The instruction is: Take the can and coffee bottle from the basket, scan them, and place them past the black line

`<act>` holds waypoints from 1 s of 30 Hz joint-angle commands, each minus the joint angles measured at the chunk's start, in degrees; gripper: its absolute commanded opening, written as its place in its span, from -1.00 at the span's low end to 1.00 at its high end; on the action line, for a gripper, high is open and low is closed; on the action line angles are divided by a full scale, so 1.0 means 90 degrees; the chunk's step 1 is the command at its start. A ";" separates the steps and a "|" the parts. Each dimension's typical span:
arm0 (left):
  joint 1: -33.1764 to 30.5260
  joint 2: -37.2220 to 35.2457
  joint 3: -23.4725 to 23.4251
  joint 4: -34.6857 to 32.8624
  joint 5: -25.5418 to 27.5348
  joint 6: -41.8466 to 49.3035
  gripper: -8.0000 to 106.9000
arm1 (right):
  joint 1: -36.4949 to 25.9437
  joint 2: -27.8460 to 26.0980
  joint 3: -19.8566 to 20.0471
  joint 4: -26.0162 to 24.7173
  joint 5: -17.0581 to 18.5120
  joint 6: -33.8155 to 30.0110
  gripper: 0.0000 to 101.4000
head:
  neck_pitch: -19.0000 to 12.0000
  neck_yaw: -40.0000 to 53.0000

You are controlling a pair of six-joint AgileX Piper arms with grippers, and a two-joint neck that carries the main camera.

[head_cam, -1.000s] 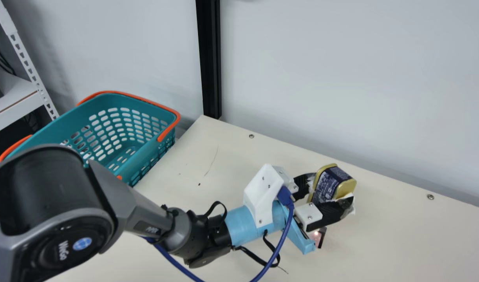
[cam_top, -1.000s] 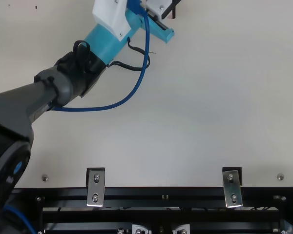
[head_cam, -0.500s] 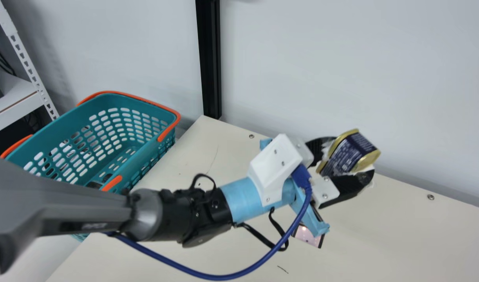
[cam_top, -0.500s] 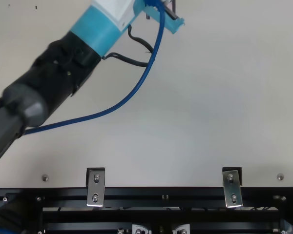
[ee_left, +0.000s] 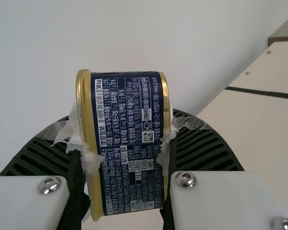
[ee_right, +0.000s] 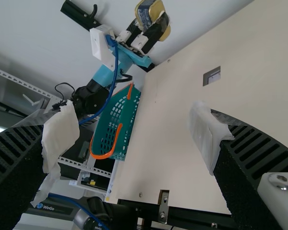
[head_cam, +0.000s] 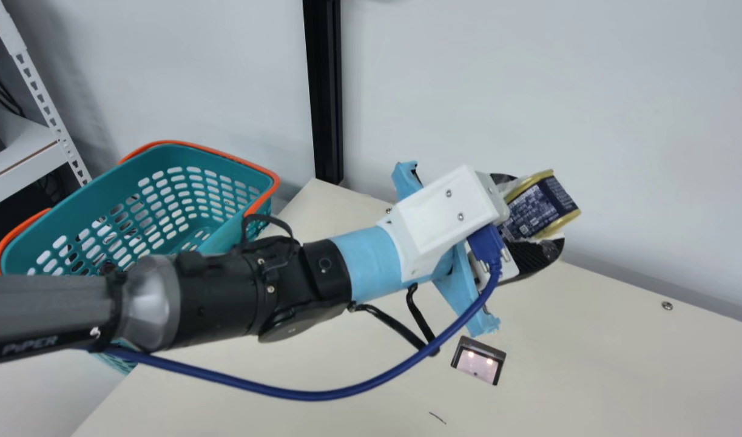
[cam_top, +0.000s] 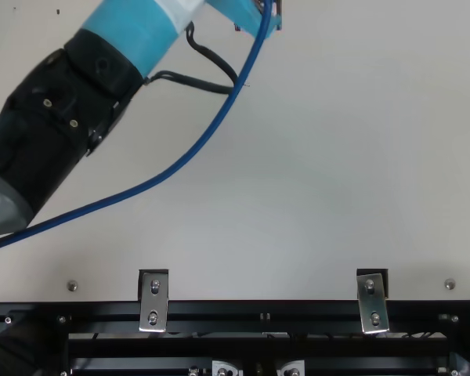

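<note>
**Stiff tin pinched by its gold ends, held clear of the table**

Taking the main view as a clock face, the cream table (head_cam: 589, 364) spreads from six o'clock round to three. The basket (head_cam: 73, 209) sits at nine o'clock; dark shapes show through its slots, but I cannot tell whether the coffee bottle is among them.

The left gripper (ee_left: 126, 129) is clamped on the can, its padded fingers pressing the two gold ends so that the dark label runs between them. The right gripper (ee_right: 132, 136) has its fingers spread wide, with nothing held between them.

The can (head_cam: 537, 209) is at three o'clock, tilted and raised off the table. It looks like rigid metal with rounded corners: probably filled and dense for its size, hard to dent, slick on the gold edges. The end-to-end hold seems sound, since it leaves the label bare, but the can could pivot between the pads if swung fast. Gripping nearer the middle of each end would steady it, and it should be lowered flat before release.

The scanner window (head_cam: 478, 362) lies at five o'clock, well apart from the can. The left wrist view shows the black line (ee_left: 259, 93) across the table.
</note>
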 commanded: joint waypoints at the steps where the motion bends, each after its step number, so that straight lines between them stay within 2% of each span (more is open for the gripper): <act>1: 0.0014 0.0029 -0.0005 -0.0008 0.0088 -0.0005 -0.68 | 0.0000 0.0000 0.0000 0.0000 0.0000 0.0000 1.00 | -0.0174 0.0016; 4: 0.0017 0.0036 -0.0040 0.0023 0.0269 -0.0166 -0.68 | 0.0000 0.0000 0.0000 0.0000 0.0000 0.0000 1.00 | -0.0098 -0.0063; 9: 0.0124 -0.0023 -0.0127 0.0257 0.0649 -0.0556 -0.68 | 0.0000 0.0000 0.0000 0.0000 0.0000 0.0000 1.00 | 0.0255 -0.0544; 20: 0.0252 -0.0318 -0.0078 0.1507 0.1424 -0.1830 -0.68 | 0.0000 0.0000 0.0000 0.0000 0.0000 0.0000 1.00 | 0.1370 -0.1589; 24: 0.0130 -0.0369 0.0137 0.2243 0.1528 -0.2573 -0.68 | 0.0000 0.0000 0.0000 0.0000 0.0000 0.0000 1.00 | 0.1370 -0.1589; 30: 0.0021 -0.0376 0.0590 0.3825 0.1456 -0.3967 -0.68 | 0.0000 0.0000 0.0000 0.0000 0.0000 0.0000 1.00 | 0.1370 -0.1589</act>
